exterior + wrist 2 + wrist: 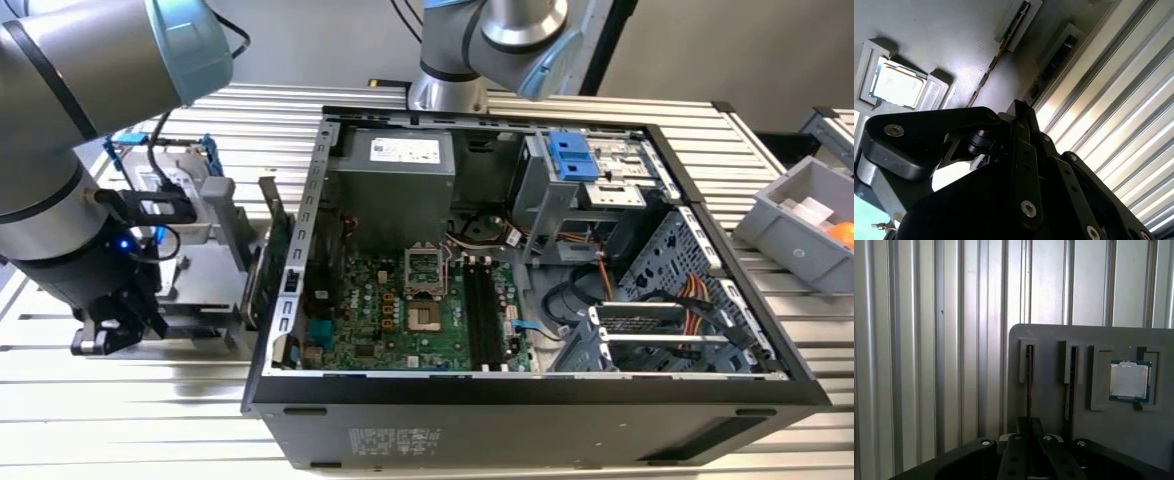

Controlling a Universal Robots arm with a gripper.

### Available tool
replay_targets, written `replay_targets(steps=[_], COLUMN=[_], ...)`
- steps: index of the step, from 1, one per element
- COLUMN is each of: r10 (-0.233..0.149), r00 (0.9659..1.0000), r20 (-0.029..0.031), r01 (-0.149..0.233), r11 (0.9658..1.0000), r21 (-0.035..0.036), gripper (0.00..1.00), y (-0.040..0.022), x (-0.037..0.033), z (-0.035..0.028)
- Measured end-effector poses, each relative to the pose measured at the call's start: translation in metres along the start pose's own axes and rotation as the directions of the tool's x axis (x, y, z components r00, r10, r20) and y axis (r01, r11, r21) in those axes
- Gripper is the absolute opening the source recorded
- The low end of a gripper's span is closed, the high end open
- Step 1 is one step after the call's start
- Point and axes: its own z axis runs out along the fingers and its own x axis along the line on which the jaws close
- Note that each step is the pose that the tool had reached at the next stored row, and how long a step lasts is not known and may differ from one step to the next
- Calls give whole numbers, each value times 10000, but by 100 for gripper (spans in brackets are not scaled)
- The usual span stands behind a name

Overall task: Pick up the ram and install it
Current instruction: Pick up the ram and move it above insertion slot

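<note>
The ram point(1029, 370) is a thin stick standing on edge in a slot of a grey holder plate point(1049, 335), in the slot farther from the processor. In the second wrist view the ram point(1052, 57) runs down to my gripper point(1021, 110). My gripper point(1029, 422) has its fingers drawn together on the stick's near end, and the stick sits in its slot. In the exterior view my gripper point(114, 330) hangs low, on the exterior view's left of the open computer case point(534, 400). The motherboard's black slots point(483, 310) lie inside the case.
A second stick point(1070, 385) stands in the neighbouring slot, and a processor chip point(1130, 381) lies in a pocket beside it. The table is ribbed aluminium point(919, 365). A grey bin point(801, 220) sits at the exterior view's right, and a second arm's base point(461, 70) stands behind the case.
</note>
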Motion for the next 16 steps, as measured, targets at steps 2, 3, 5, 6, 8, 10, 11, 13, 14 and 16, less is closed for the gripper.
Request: replay_targets(steps=[2, 3, 5, 6, 8, 10, 11, 13, 14, 16], r10=[0, 1, 1, 1, 5, 7, 7, 9, 10, 11], r00=[10000, 10000, 10000, 10000, 10000, 10000, 10000, 10000, 10000, 10000], r20=[1, 3, 4, 4, 4, 3, 3, 4, 4, 4], r01=[0, -1, -1, -1, -5, -7, -7, -9, -10, -11], r11=[10000, 10000, 10000, 10000, 10000, 10000, 10000, 10000, 10000, 10000], r21=[0, 0, 0, 1, 0, 0, 0, 0, 1, 1], gripper=[0, 0, 0, 0, 0, 0, 0, 0, 0, 0], y=[0, 0, 0, 0, 0, 0, 0, 0, 0, 0], x=[-1, -1, -2, -2, -3, -4, -4, -5, -5, -6], z=[-21, -31, -53, -67, -87, -111, -124, -147, -154, -170])
